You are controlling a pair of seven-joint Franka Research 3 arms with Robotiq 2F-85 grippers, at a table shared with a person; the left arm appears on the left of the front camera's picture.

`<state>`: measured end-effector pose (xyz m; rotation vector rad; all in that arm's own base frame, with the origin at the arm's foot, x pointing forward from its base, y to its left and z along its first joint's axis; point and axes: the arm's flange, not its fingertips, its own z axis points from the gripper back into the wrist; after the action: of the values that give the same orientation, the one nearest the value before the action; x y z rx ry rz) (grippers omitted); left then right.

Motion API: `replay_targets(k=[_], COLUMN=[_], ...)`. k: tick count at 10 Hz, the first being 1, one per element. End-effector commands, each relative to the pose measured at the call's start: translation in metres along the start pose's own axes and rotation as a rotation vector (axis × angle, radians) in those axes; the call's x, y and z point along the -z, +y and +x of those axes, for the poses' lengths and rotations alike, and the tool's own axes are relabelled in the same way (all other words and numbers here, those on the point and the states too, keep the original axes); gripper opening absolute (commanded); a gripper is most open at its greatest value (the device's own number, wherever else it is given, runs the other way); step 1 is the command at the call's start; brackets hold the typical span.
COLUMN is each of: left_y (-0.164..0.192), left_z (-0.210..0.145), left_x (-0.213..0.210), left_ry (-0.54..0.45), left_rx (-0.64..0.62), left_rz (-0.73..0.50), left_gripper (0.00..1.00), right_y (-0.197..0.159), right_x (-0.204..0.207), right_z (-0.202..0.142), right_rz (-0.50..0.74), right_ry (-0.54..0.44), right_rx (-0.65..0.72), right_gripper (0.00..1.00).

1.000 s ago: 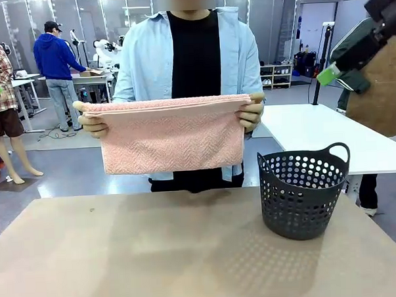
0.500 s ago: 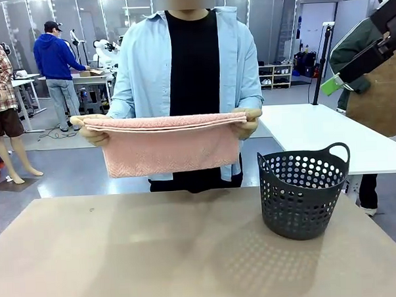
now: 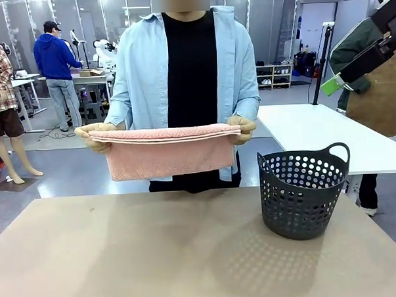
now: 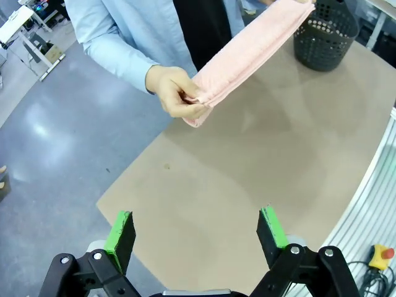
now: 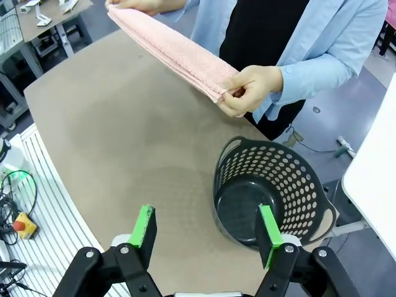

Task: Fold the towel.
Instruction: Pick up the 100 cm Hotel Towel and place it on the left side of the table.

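A person's hands (image 3: 97, 134) hold the salmon-pink terry towel (image 3: 164, 153) doubled and stretched in the air at the bench's (image 3: 156, 255) far side. It looks light, limp and grippy, and is best pinched at its end corners. The left pincer (image 4: 195, 238) and right pincer (image 5: 207, 235) both gape wide, empty

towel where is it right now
In the front view the towel hangs folded, held at both ends by the person over the table at its far edge, up and left of the dark basket.

Front faces person (image 3: 191, 70); wrists overlook towel (image 3: 165, 153)
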<state>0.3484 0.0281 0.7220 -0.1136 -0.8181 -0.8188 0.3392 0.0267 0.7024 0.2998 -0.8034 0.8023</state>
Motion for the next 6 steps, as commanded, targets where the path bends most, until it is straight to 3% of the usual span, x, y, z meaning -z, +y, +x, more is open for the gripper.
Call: replay_targets(k=[1, 6], left_y=[0.0028, 0.0028], left_z=[0.0032, 0.0032], left_x=[-0.0021, -0.0021], left_ry=[0.012, 0.012], left_rx=[-0.003, -0.003], left_rz=[0.007, 0.007], left_gripper=[1.0, 1.0], right_y=[-0.0015, -0.0015], right_x=[-0.0001, -0.0001], right_z=[0.0036, 0.0036], right_rz=[-0.011, -0.011], right_ry=[0.001, 0.001], right_rx=[0.019, 0.019], right_gripper=[0.81, 0.81])
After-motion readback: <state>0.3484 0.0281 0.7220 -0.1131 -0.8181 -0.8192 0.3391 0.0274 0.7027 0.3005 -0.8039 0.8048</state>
